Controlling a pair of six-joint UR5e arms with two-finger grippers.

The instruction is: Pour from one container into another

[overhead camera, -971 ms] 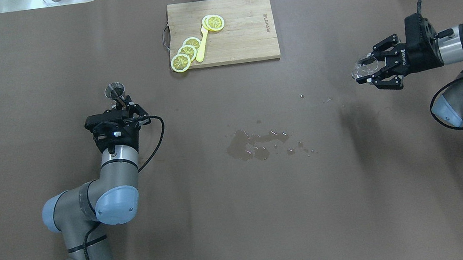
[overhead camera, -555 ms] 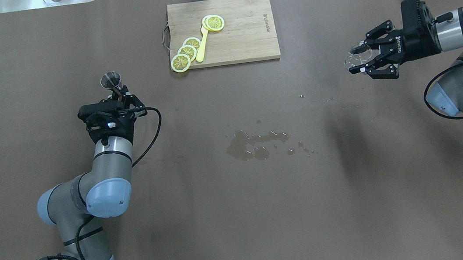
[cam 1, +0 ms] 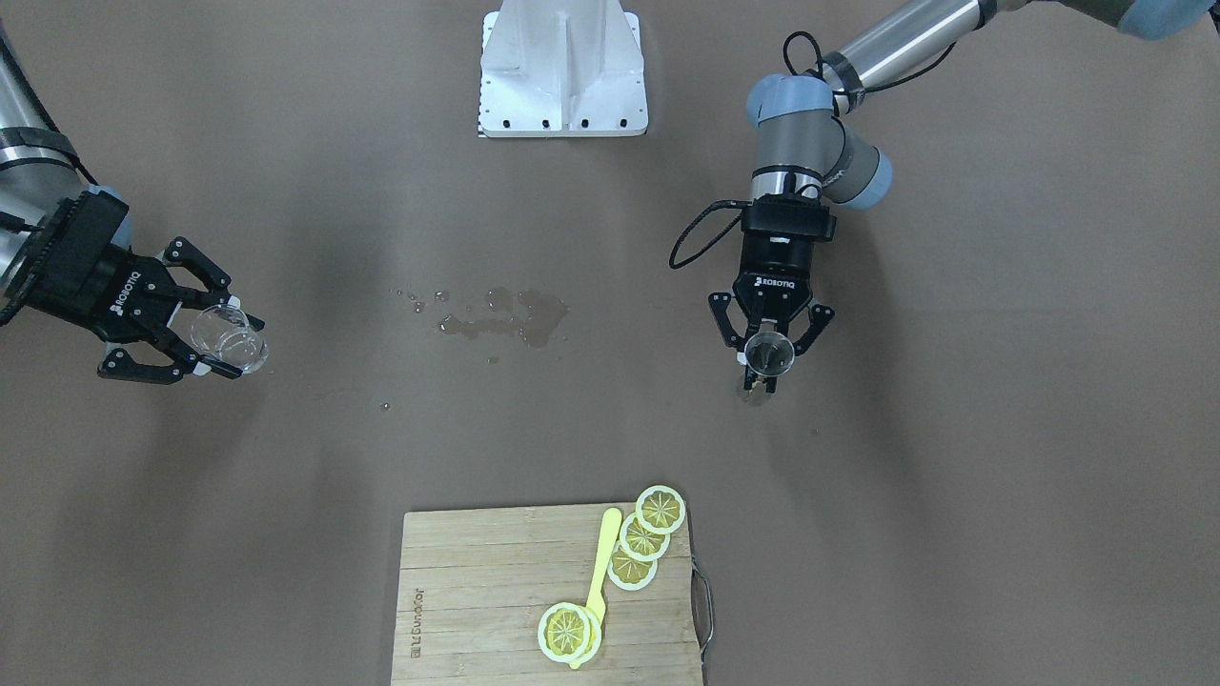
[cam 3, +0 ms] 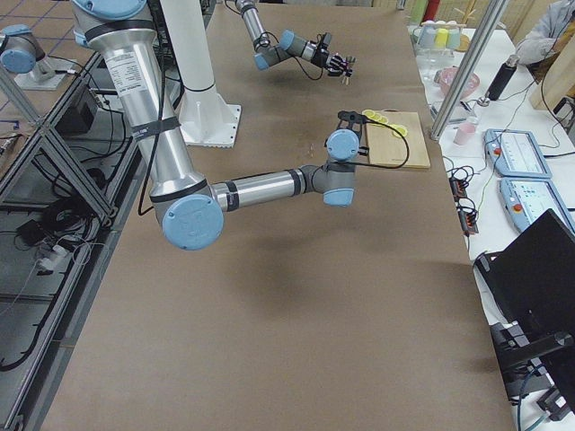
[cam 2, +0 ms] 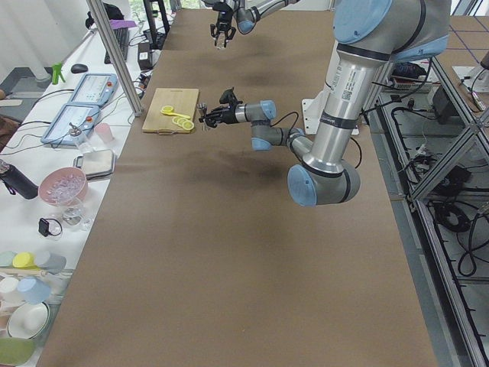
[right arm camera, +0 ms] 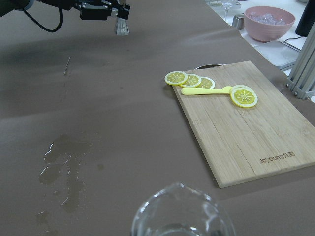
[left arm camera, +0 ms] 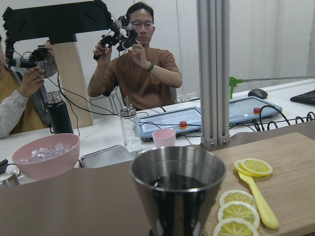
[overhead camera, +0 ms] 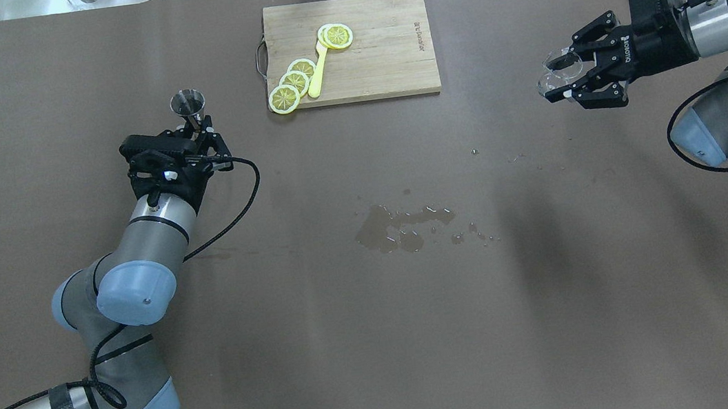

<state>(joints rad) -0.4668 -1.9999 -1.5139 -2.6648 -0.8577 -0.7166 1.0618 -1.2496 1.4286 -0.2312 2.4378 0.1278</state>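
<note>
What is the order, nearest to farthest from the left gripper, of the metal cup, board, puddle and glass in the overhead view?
1. The cup, held in the fingers of the left gripper.
2. The board, ahead and to the right, by the table's far edge.
3. The puddle, mid-table, nearer the robot.
4. The glass, far over on the right side.

We see a brown-covered table (overhead camera: 381, 341) bearing a pale rectangular wooden cutting board (overhead camera: 387, 55), between the left tool (overhead camera: 197, 133) and right tool (overhead camera: 556, 75) but farther out, and a wet puddle (overhead camera: 388, 229) between them, nearer the robot.
</note>
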